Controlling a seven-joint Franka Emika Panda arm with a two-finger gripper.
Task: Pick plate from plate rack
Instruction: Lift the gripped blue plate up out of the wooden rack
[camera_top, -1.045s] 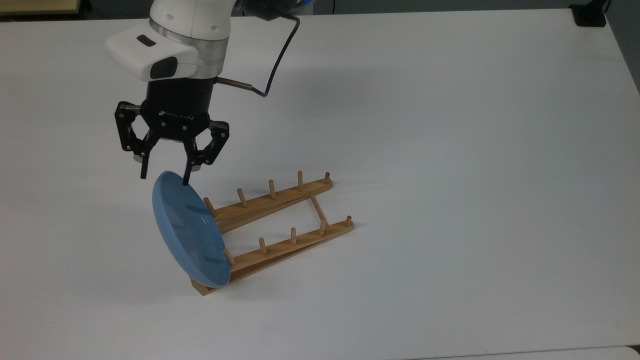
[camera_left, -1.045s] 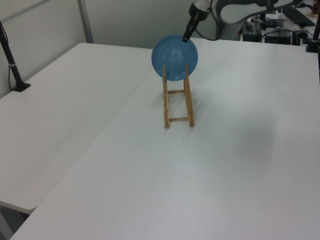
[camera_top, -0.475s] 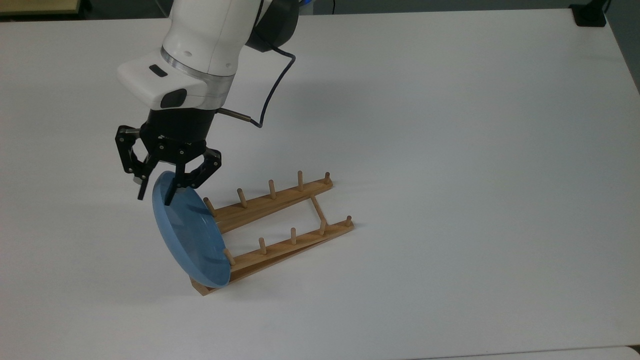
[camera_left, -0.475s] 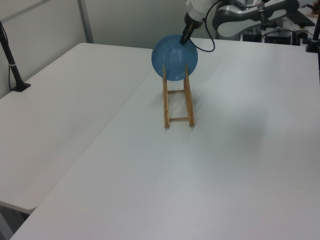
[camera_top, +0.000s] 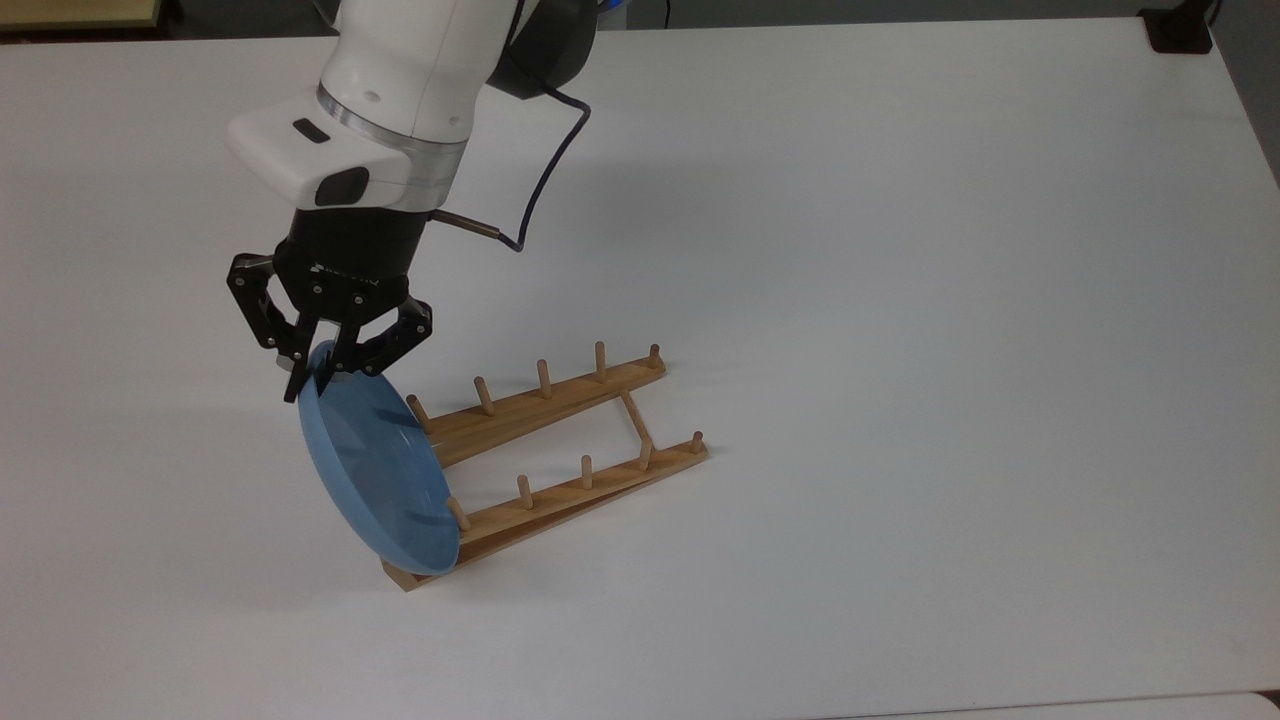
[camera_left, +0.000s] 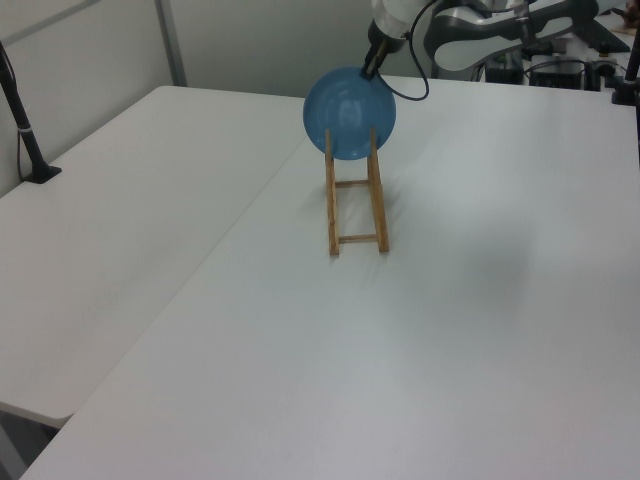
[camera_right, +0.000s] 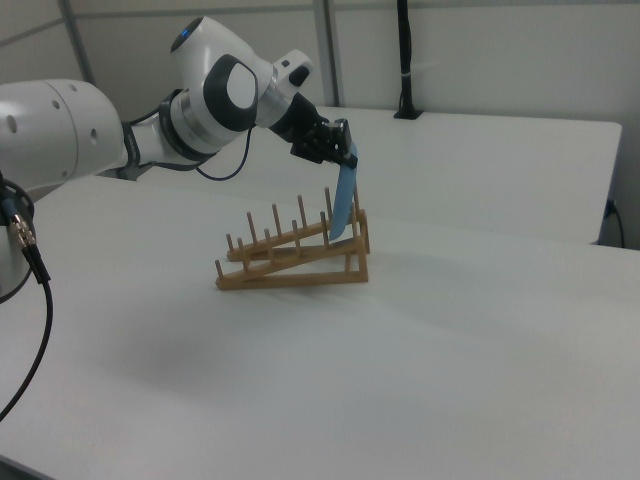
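The light-blue plate (camera_top: 378, 470) stands on edge in the end slot of the wooden plate rack (camera_top: 560, 400), leaning against the last pegs at the top view's left. My gripper (camera_top: 308, 388) comes down from above and is shut on the plate's upper rim, one finger on each face. In the left view the plate (camera_left: 350, 115) faces the camera at the far end of the plate rack (camera_left: 356, 205), with the gripper (camera_left: 370, 72) at its top edge. Seen edge-on in the right view, the plate (camera_right: 343, 198) sits on the raised end of the plate rack (camera_right: 295, 258), held by the gripper (camera_right: 346, 152).
The white table (camera_top: 900, 300) spreads wide to the top view's right of the rack. A black stand base (camera_top: 1180, 30) sits at the far right corner. A black pole (camera_left: 25, 125) stands at the left view's left edge. The arm's cable (camera_top: 540, 170) hangs beside the wrist.
The gripper came down onto the plate's top rim and its fingers closed on it. The plate's top edge has shifted slightly to the top view's left.
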